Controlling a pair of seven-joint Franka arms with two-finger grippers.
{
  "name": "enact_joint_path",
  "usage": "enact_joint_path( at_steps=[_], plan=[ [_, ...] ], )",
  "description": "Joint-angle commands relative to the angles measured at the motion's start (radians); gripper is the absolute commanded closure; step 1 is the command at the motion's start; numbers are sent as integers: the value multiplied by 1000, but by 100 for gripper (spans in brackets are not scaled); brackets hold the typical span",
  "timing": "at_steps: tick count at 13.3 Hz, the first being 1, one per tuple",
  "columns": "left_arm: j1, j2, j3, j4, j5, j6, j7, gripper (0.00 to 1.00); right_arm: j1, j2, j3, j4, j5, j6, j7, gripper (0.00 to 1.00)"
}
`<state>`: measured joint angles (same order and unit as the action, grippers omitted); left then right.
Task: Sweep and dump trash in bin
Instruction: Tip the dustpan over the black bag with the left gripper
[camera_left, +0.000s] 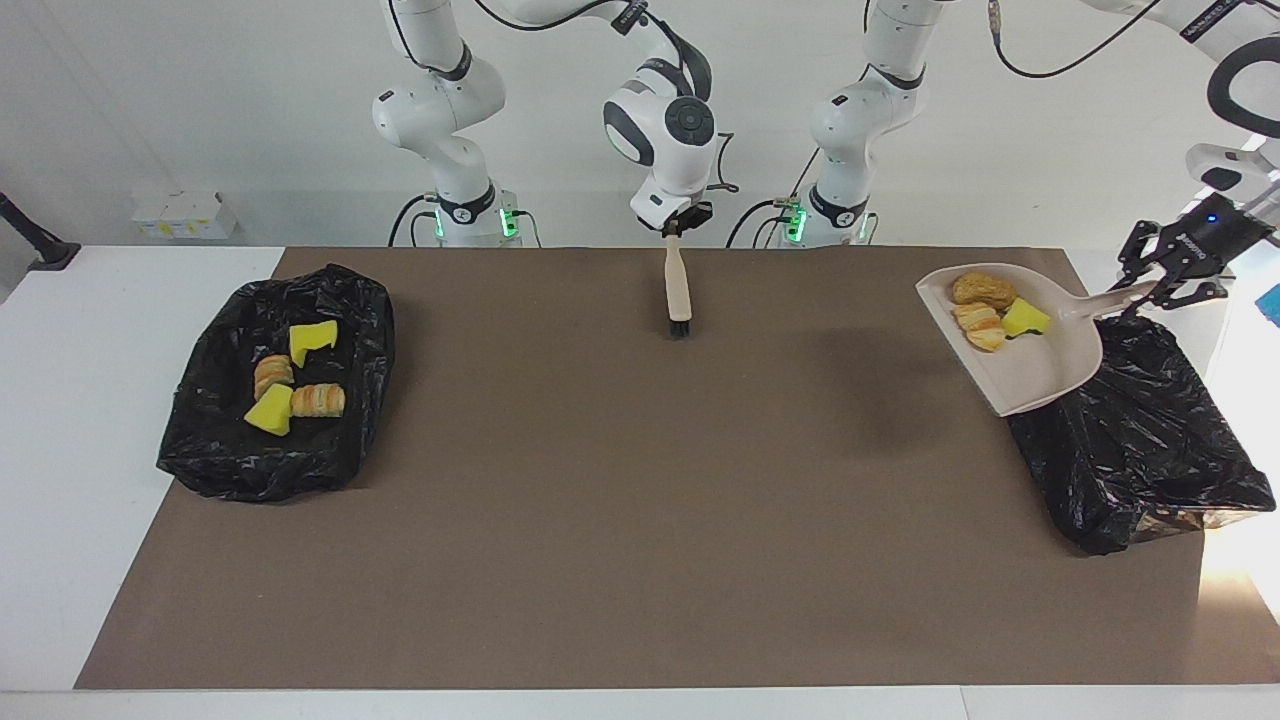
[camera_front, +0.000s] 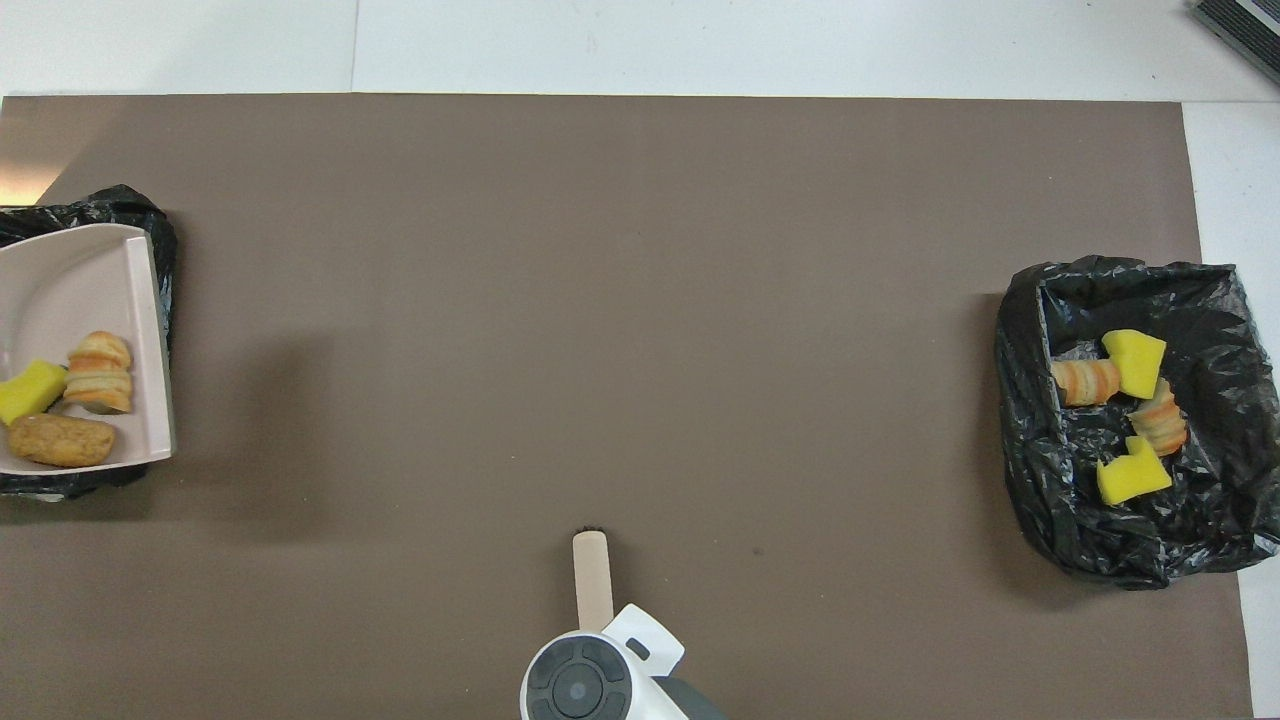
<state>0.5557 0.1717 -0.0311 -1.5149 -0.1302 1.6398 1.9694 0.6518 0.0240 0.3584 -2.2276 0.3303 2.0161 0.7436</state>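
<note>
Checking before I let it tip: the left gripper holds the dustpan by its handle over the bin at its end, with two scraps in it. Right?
Not quite: the dustpan carries three scraps, not two: a yellow sponge piece and two bread-like chunks, as the facing view shows. The rest stands: the left gripper holds it by the handle over the bin at its end.
</note>
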Motion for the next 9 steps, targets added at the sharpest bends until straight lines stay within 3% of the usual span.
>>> enact_joint_path(
  at_steps=[1,7,9],
  plan=[
    [4,84,-15,142,118,-11,42,100,3,16,-1,-3,26,29,8,100],
    [-11,106,-15,144,319,187,-27,100,2,34,-4,-1,26,56,68,100],
    [-40,106,-18,137,485,219,-95,100,-6,43,-4,5,24,50,66,100]
  ],
)
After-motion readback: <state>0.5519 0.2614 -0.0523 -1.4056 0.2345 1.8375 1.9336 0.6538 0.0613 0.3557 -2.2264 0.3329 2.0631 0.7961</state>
